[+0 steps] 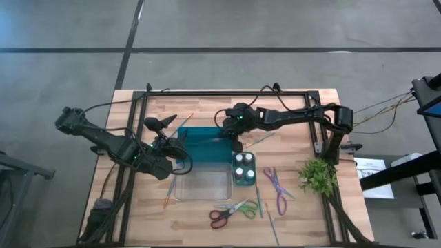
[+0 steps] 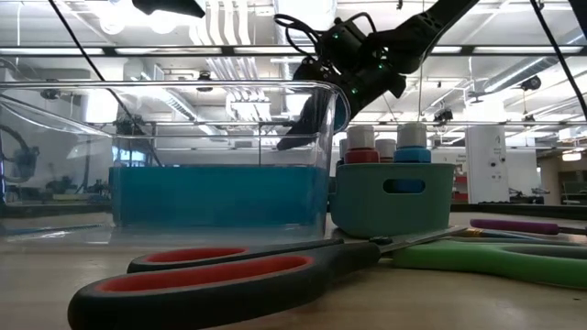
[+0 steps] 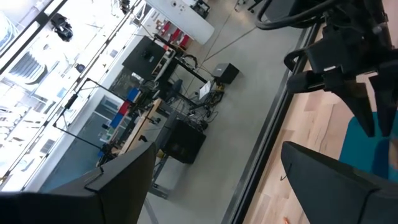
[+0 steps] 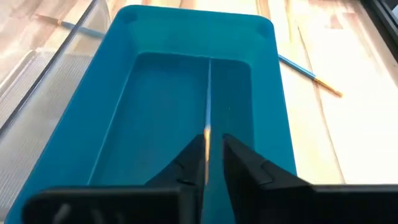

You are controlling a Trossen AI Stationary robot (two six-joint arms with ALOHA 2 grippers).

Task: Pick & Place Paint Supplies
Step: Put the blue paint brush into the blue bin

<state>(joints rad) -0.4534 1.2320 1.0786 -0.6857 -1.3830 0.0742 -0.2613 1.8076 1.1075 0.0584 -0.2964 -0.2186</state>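
Note:
My right gripper [image 4: 211,146] hovers over the near end of a teal tray [image 4: 155,112], its fingers parted by a narrow gap. A thin brush [image 4: 208,93] runs from that gap along the tray's floor to its far wall. Four white-capped paint bottles [image 1: 242,165] stand in a small teal cup [image 2: 394,197]. Red-green scissors [image 1: 231,212] and purple scissors [image 1: 277,187] lie flat on the table near the front. My left gripper [image 3: 224,186] hangs open and empty in the air by the tray's left end [image 1: 176,148]. My right gripper has the brush's near end [image 4: 208,135] between its slightly parted fingers, which slant down from the table's right and lie along the brush. The brush sits close against one finger [image 4: 193,155], with a gap to the other. Whether it still touches, I cannot tell. The brush's far end lies in the tray.
A clear container [image 1: 203,182] stands in front of the teal tray. A green plant sprig [image 1: 317,176] lies at the right. Loose brushes lie on the table beyond the tray [image 4: 311,74], left of the clear container [image 1: 169,196] and near the front edge [image 1: 271,224].

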